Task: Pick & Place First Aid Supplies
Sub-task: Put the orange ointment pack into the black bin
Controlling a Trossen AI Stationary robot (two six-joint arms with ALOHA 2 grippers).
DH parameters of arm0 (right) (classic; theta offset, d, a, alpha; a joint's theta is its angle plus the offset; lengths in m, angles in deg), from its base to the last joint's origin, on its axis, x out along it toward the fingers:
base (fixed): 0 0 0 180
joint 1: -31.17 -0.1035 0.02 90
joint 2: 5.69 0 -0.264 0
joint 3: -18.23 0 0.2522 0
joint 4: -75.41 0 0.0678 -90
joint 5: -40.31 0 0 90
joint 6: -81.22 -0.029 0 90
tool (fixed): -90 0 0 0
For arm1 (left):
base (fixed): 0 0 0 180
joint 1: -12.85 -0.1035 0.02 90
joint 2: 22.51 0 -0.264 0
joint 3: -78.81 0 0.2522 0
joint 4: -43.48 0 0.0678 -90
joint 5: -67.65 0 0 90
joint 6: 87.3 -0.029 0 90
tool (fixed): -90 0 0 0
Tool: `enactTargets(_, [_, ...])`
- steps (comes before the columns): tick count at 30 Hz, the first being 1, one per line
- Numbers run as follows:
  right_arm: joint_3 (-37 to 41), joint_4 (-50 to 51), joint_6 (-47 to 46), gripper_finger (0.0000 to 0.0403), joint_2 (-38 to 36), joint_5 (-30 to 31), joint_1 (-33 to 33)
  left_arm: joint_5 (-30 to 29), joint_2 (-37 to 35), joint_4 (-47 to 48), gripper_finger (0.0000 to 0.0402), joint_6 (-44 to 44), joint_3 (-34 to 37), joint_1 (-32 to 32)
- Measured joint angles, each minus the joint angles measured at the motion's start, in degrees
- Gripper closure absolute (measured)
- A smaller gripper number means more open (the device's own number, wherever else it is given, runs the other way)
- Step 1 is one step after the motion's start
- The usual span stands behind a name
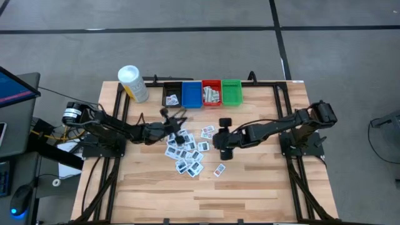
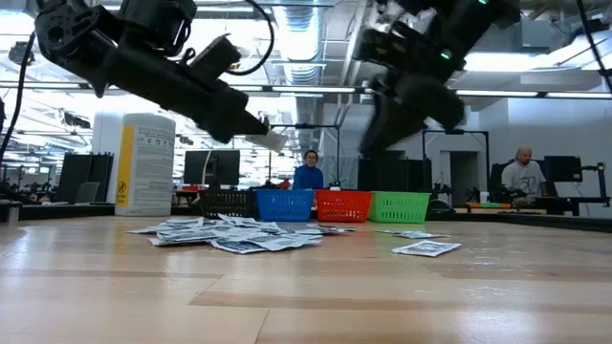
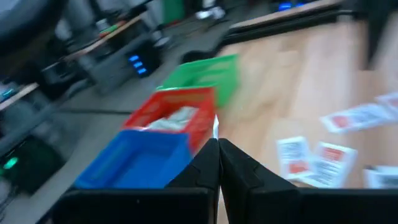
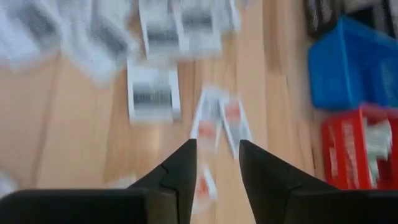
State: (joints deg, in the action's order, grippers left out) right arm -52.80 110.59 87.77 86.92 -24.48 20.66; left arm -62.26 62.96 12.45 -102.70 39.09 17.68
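Observation:
Several first aid supplies (image 1: 185, 152), small flat white packets with dark or red marks, lie in a loose pile mid-table; the same pile (image 2: 239, 236) shows in the low view. My left gripper (image 1: 178, 128) hangs above the pile's far left part, shut on a thin white packet (image 2: 277, 141). My right gripper (image 1: 222, 148) hovers open over the pile's right edge, fingers slanting down, with nothing between them; two red-marked packets (image 4: 221, 121) lie on the wood below it. More packets lie in the red bin (image 1: 211, 92) and the black bin (image 1: 172, 95). My left gripper pinches a thin white packet between its two shut fingers. Only the packet's edge (image 3: 215, 126) shows, sticking out past the fingertips. The fingers come nearly level from the table's left. The packet is lifted clear of the table and the pile.
Black, blue (image 1: 192, 94), red and green (image 1: 231, 91) bins stand in a row at the far edge. A white cylinder with a yellow stripe (image 1: 132, 83) stands at the far left corner. The near third of the wooden table (image 1: 206, 194) is bare. People sit beyond the table (image 2: 308, 172).

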Motion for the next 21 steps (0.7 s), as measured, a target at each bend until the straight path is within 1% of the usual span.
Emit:
enactTargets(3, [2.90, 0.40, 0.23, 0.0290, -1.99, 0.37, -0.16, -0.14, -1.10, 1.17, 0.0395, 3.75, -0.02, -3.81])
enactTargets(6, [8.32, -0.36, -0.60, 0.0290, -5.19, 0.37, 0.91, 1.76, -2.33, 4.19, 0.0396, 7.51, -0.23, -9.38])
enactTargets(10, [17.92, -7.29, -3.63, 0.0290, -10.88, 0.52, 2.93, 9.59, -4.95, 8.50, 0.0395, 12.96, -0.24, -18.25])
enactTargets(14, [27.43, -19.22, -5.16, 0.0289, -15.79, 0.39, 3.51, 15.18, -7.75, 10.89, 0.0396, 16.39, -0.31, -27.28])
enactTargets(17, [32.51, -26.70, -5.14, 0.0289, -17.85, 0.39, 3.02, 19.51, -8.71, 11.41, 0.0394, 17.70, -0.35, -33.23])
enactTargets(19, [34.57, -31.07, -5.00, 0.0289, -18.33, 0.25, 3.07, 25.75, -8.52, 11.89, 0.0392, 17.87, -0.33, -36.72])
enactTargets(21, [35.31, -33.11, -4.80, 0.0289, -18.44, 0.21, 3.15, 32.49, -7.39, 11.25, 0.0388, 17.88, -0.35, -38.90])
